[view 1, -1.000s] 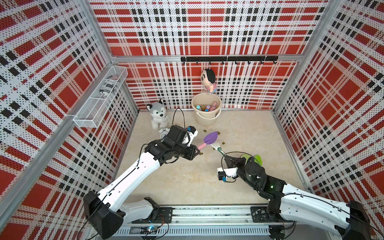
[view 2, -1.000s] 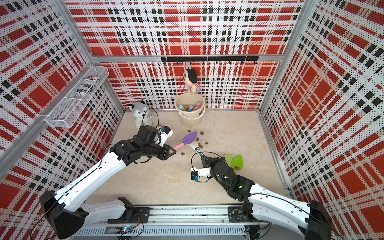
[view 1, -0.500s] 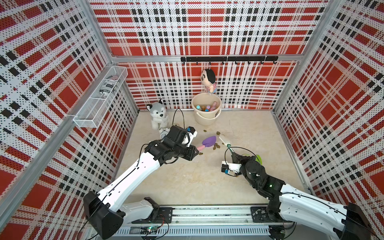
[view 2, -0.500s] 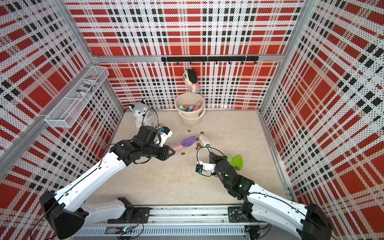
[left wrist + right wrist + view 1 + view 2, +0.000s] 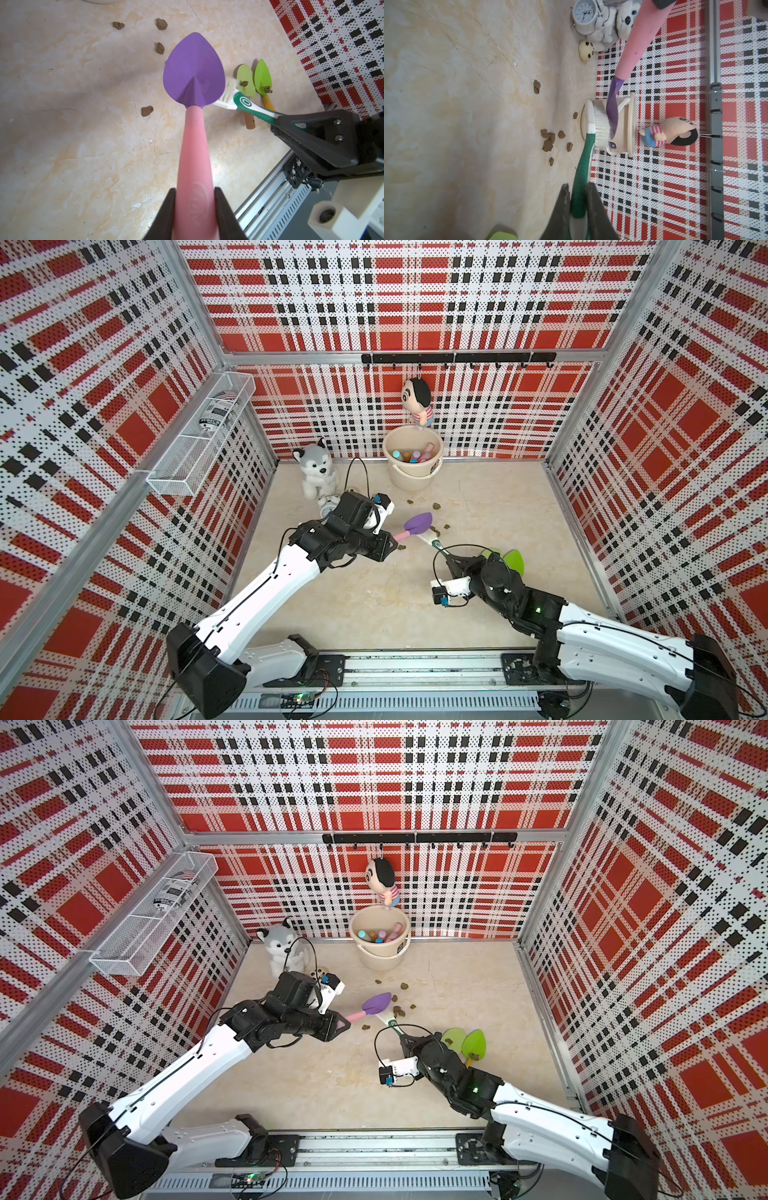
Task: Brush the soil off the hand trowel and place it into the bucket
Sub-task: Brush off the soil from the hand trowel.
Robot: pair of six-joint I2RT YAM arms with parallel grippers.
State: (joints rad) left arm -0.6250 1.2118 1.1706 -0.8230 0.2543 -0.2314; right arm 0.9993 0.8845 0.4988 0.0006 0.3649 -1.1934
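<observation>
Room: plaid panels of red, black and white are set on three sides; a doll (image 5: 417, 400) is hung from a black hook rail (image 5: 457, 358).
Surface: beige marbled tabletop (image 5: 498, 510), scratched.
Writing: numerals are seen on the clock (image 5: 585, 14); the raised mark on the trowel (image 5: 194, 70) handle and the bucket (image 5: 409, 481) label cannot be read.
Change: the brush (image 5: 245, 106) has been drawn back from the blade's far side since half a second ago; the trowel is unmoved.
Left gripper (image 5: 194, 209): clamped on the pink handle; the purple blade is pointed to 2 o'clock.
Right gripper (image 5: 578, 199): clamped on the green brush handle; bristles are laid against the blade's underside.
Soil (image 5: 548, 143): lumps are scattered on the tabletop, mostly at 12 to 3 o'clock of the blade.
Bucket: at 12 o'clock, by the back wall.
</observation>
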